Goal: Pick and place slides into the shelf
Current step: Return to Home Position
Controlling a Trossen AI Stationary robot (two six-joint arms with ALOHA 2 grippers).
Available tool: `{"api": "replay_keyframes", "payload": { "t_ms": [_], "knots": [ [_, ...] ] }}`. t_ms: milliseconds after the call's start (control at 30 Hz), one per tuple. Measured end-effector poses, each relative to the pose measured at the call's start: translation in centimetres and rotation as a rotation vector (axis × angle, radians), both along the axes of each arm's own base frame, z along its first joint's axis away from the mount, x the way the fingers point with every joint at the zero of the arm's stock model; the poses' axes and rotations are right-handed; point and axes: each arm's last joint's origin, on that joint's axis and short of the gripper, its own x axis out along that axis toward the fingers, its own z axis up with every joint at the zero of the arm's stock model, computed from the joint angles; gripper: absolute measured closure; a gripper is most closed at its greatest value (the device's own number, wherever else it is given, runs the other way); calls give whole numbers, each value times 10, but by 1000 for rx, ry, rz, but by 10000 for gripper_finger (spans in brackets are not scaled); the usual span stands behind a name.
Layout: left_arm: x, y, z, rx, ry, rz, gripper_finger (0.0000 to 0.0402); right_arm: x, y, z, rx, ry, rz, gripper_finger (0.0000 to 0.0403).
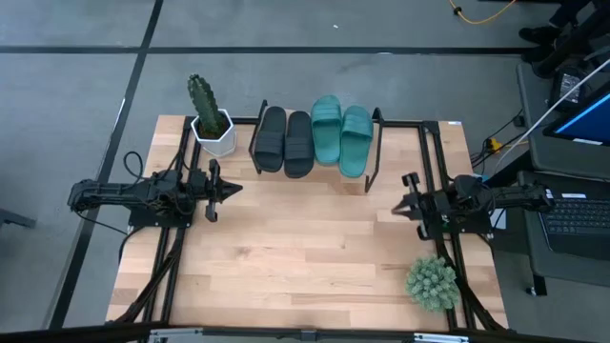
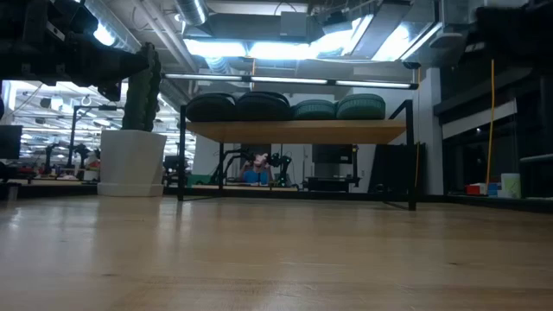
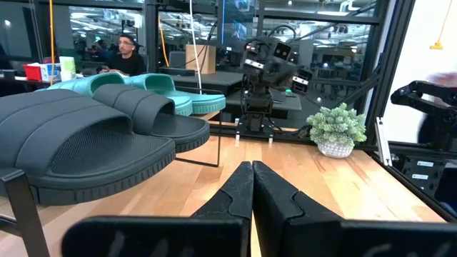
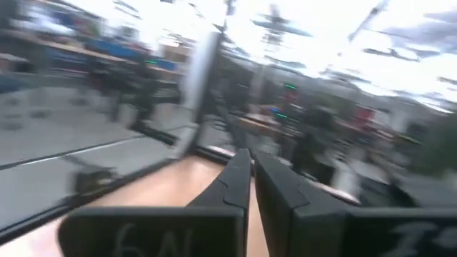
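Note:
Two black slides [image 1: 284, 141] and two teal slides [image 1: 341, 135] lie side by side, soles down, on the shelf [image 2: 294, 131], a wooden board on thin black legs at the table's far middle. In the left wrist view the black slides [image 3: 86, 143] are close by, with the teal slides [image 3: 153, 89] beyond them. My left gripper [image 1: 236, 188] [image 3: 251, 168] is shut and level at the table's left side, pointing at the right arm. My right gripper [image 1: 396, 210] [image 4: 251, 160] is at the right side, fingers together, holding nothing.
A cactus in a white pot [image 1: 212, 124] stands left of the shelf. A small round green plant [image 1: 432, 283] sits at the near right. Bare wooden tabletop [image 1: 305, 257] lies between the arms. A laptop [image 1: 577, 214] is off the table's right; a person [image 3: 127, 53] sits far behind.

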Motion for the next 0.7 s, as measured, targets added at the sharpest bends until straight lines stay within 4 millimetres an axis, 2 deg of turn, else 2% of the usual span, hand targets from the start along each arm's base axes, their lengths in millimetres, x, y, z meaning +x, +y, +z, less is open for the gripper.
{"api": "replay_keyframes", "payload": {
  "t_ms": [200, 700],
  "knots": [
    [0, 0, 0, 0, 0, 0, 401, 4, -6, -13, 30, 114, -221, 376],
    [0, 0, 0, 0, 0, 0, 401, -2, -6, -17, 21, 148, -207, 375]
  ]
}}
